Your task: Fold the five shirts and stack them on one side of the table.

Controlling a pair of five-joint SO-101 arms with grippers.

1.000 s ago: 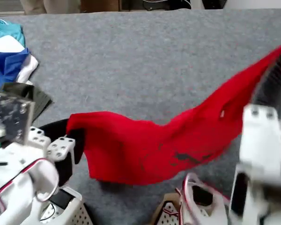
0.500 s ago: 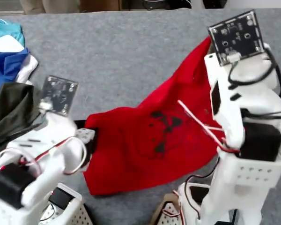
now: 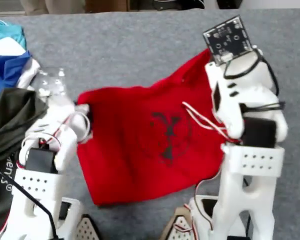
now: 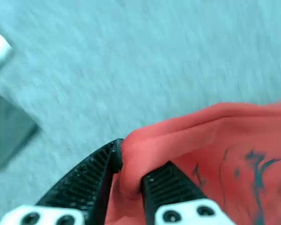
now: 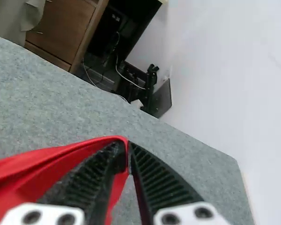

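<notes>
Between the left end effector (image 4: 140, 157) and the right end effector (image 5: 126, 147), both clamped on it, the red shirt (image 3: 140, 145) spreads unfolded; other shirts (image 3: 10, 75) lie heaped nearby.

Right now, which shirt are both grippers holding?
The red shirt, pinched at opposite edges by the left gripper and right gripper, spread mid-table. The other shirts lie heaped beside the left arm.
</notes>
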